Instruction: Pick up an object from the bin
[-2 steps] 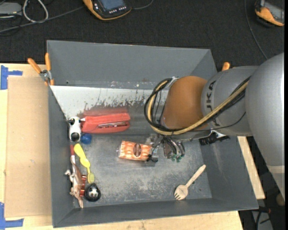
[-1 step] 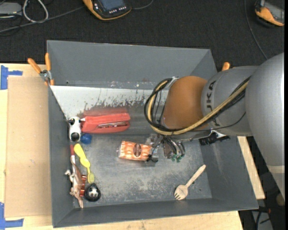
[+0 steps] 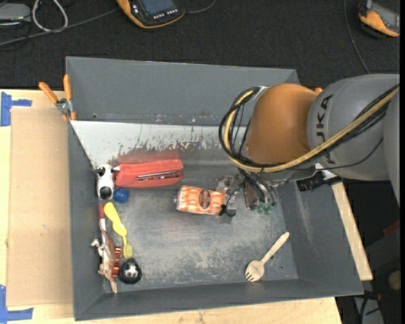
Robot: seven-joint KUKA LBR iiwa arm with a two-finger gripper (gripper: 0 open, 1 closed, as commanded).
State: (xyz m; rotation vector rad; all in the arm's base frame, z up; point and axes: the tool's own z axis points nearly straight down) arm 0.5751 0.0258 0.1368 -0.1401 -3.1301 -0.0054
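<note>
My gripper [image 3: 246,196] hangs low over the middle of the bin, under the arm's orange cover. Right against its left side lies a small orange-and-white packet-like thing [image 3: 201,200], flat on the bin floor; whether the gripper touches it cannot be told. Farther left, by the back wall, lies a long red case [image 3: 148,173]. A pale wooden fork [image 3: 266,256] lies towards the front right, below the gripper and apart from it.
Along the left wall are a black-and-white toy [image 3: 106,181], a small blue ball [image 3: 121,196], a yellow piece [image 3: 116,225] and a small heap of bits with a black round thing [image 3: 129,271]. The arm covers the bin's right side.
</note>
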